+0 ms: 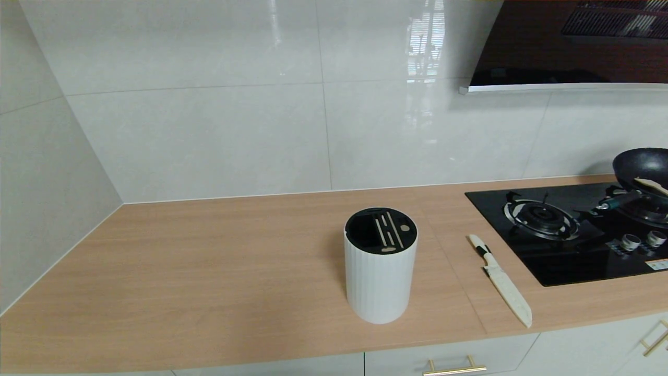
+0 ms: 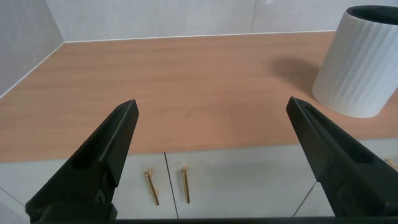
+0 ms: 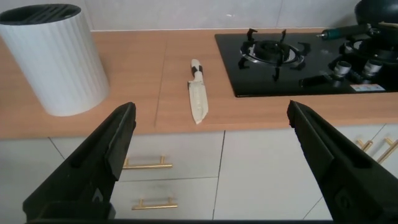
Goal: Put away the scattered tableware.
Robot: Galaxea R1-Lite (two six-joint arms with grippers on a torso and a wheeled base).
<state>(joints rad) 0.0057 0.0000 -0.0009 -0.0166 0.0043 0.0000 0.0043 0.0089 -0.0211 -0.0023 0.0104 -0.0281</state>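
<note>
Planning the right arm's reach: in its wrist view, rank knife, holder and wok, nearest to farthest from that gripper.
1. Knife, straight ahead, at the counter's front edge.
2. Holder, off to the robot's left.
3. Wok, far back on the hob.

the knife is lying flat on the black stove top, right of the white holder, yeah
Not quite. The knife lies flat on the wooden counter, not on the black stove top; it sits just beside the stove's edge, right of the white holder. The head view shows this plainly.
</note>
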